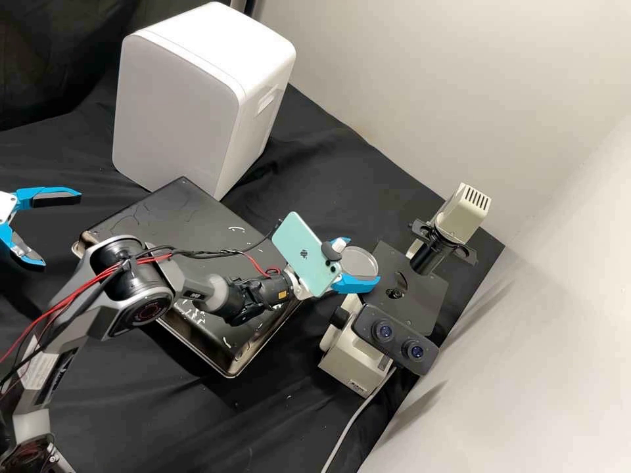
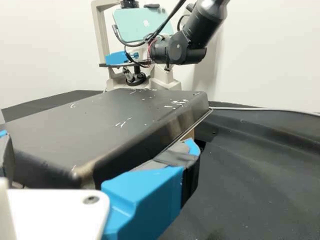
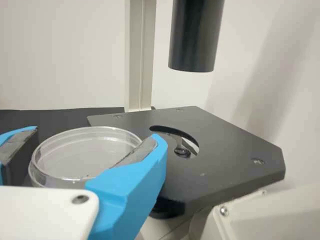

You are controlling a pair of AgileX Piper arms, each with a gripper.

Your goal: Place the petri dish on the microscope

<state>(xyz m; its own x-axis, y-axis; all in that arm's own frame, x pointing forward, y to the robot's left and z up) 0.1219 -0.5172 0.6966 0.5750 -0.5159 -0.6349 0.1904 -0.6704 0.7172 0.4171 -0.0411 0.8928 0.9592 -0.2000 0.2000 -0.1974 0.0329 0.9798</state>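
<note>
A clear round petri dish (image 1: 363,259) (image 3: 85,155) sits level between the blue fingers of my right gripper (image 1: 355,264) (image 3: 82,150), which is shut on its rim. The dish hangs at the near edge of the microscope's black stage (image 1: 414,289) (image 3: 225,150), short of the stage opening (image 3: 175,140). I cannot tell whether it touches the stage. The black condenser tube (image 3: 195,35) hangs above the opening. My left gripper (image 1: 60,228) (image 2: 97,142) stands open at the bench's far left, facing the dark metal tray (image 1: 190,217) (image 2: 100,130) with nothing held.
A tall white box (image 1: 197,92) stands at the back left. The microscope's eyepieces (image 1: 394,336) and beige body (image 1: 348,364) face the front, its lamp head (image 1: 463,210) at the back. A pale wall runs close along the right.
</note>
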